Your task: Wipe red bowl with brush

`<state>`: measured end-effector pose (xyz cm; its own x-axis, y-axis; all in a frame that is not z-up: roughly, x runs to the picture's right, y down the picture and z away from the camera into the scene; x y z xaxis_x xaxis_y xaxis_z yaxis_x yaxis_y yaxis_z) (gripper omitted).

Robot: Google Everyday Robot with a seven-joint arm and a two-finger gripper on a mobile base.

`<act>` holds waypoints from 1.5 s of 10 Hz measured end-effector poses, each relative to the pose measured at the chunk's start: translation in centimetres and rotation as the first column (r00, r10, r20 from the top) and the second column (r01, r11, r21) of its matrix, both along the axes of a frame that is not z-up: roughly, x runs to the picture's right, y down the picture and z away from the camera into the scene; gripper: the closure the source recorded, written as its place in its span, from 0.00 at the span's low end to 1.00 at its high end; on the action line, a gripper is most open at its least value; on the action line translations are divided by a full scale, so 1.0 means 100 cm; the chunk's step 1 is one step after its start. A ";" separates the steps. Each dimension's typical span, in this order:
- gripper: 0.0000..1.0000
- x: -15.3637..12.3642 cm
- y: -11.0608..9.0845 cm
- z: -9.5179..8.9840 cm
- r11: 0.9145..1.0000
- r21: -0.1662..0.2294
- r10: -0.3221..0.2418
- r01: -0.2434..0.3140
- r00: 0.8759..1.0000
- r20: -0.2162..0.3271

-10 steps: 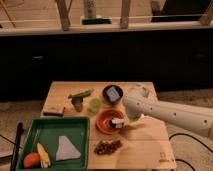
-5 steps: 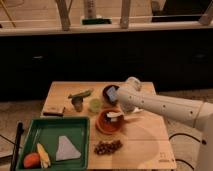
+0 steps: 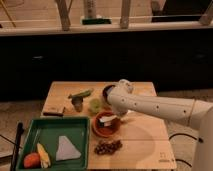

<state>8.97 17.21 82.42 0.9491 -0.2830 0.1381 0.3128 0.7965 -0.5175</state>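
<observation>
Hovering over the red bowl (image 3: 106,127), the gripper (image 3: 116,118) clasps the brush (image 3: 106,120); no writing legible.

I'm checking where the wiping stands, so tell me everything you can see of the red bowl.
The red bowl is round, shallow and orange-red, with a thick rim and a glossy inside. It sits upright on the wooden table, right of the green tray and just behind a cluster of dark grapes. The white brush reaches into it from the gripper, which hangs over its right rim. Whether bristles press the inside cannot be told.
</observation>
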 end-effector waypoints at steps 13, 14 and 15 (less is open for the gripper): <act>0.97 0.008 -0.019 0.000 0.999 0.037 -0.014 0.015 0.999 -0.030; 0.97 0.001 -0.017 -0.004 0.999 0.041 -0.029 0.029 1.000 -0.011; 0.97 -0.004 -0.011 -0.011 0.998 0.040 -0.046 0.046 0.999 0.012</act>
